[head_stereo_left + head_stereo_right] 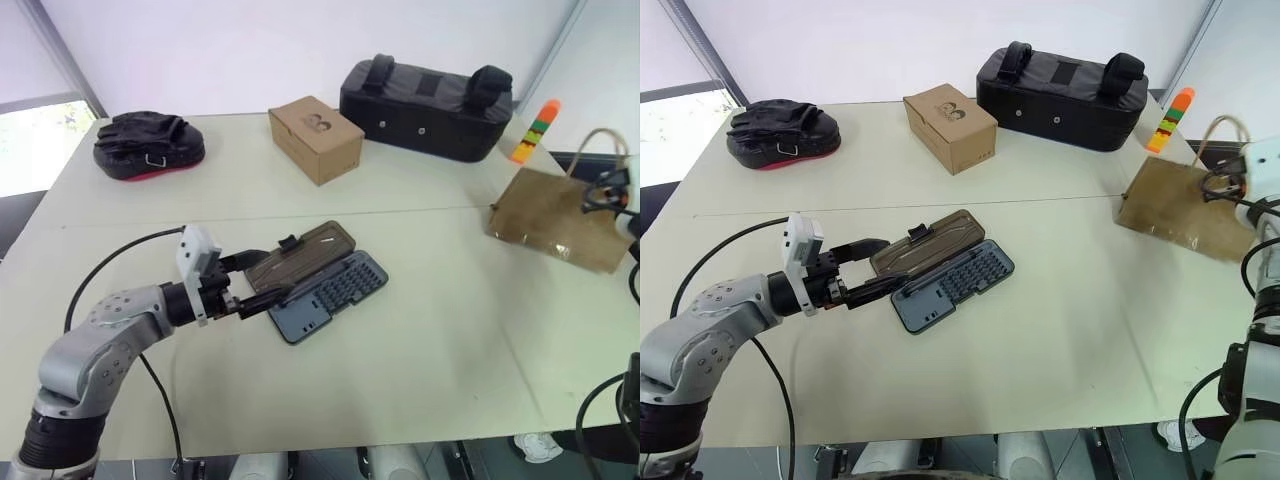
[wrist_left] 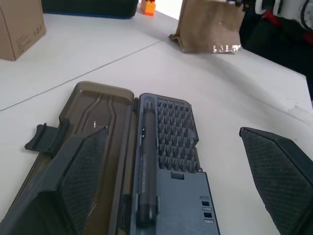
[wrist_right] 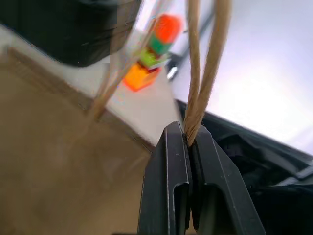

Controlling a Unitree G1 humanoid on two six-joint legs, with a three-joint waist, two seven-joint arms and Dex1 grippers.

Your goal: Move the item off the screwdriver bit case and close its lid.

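- The left claw (image 1: 262, 283) was spread wide and empty, pointing level across the surface (image 1: 420, 370) at the near end of the screwdriver bit case (image 1: 330, 294), its fingers straddling the lid (image 1: 300, 254) and the case's near corner.
- The lid lay flat open beside the tray, on the side toward the far edge of the surface, joined along the long hinge edge; its black latch tab (image 1: 288, 241) stuck out from the far long edge.
- The case's long axis ran diagonally away from this claw, toward the far right, so the lid would have to swing over that axis toward the robot. The left arm was clearly the nearer one for this.
- The right claw (image 3: 188, 139) was pressed together on a twisted handle of the paper bag (image 1: 560, 218), which sat at the surface's right edge, well apart from the case.
- Nothing lay on the tray except its bits and driver.
- A cardboard box (image 1: 315, 138), a black fabric bag (image 1: 425, 108), a black pad (image 1: 148, 145) and a stack of coloured blocks (image 1: 535, 131) stood along the far side, out of the way.
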